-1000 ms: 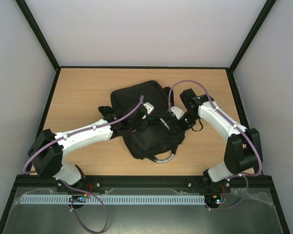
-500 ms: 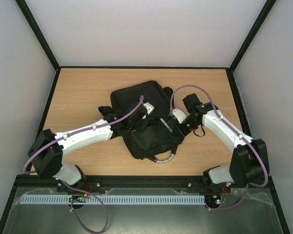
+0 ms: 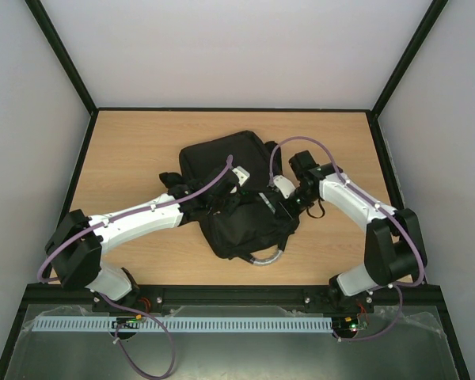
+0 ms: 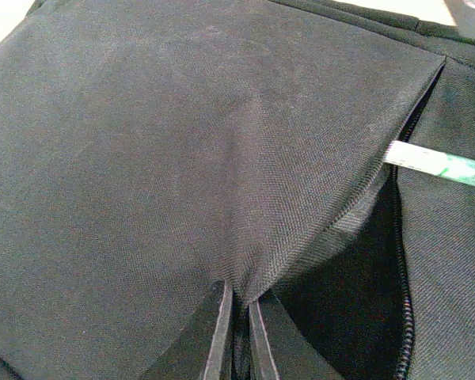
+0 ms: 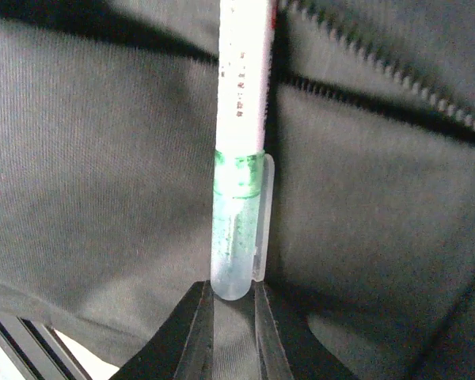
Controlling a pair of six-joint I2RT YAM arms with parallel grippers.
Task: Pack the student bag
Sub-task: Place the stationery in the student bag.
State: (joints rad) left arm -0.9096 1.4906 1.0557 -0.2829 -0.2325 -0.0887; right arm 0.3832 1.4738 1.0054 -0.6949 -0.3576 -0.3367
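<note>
At middle of table (image 3: 134, 150), student bag (image 3: 222, 158) lies flat, with grey loop handle (image 3: 265, 257) toward arm bases. Both arms reach in over it.

I read left gripper (image 4: 237, 332) as closed narrow, pinching fold of bag's black fabric. Cloth is drawn into ridge toward fingers, just beside open zip (image 4: 401, 261).

Right gripper (image 5: 233, 313) is clamped on rounded cap end of pen (image 5: 241, 119), which has white barrel and clear green cap. Pen points away from fingers across zip teeth. Left wrist view shows pen poking out at edge of opening.

Wooden table (image 3: 127, 158), white walls (image 3: 222, 47)
</note>
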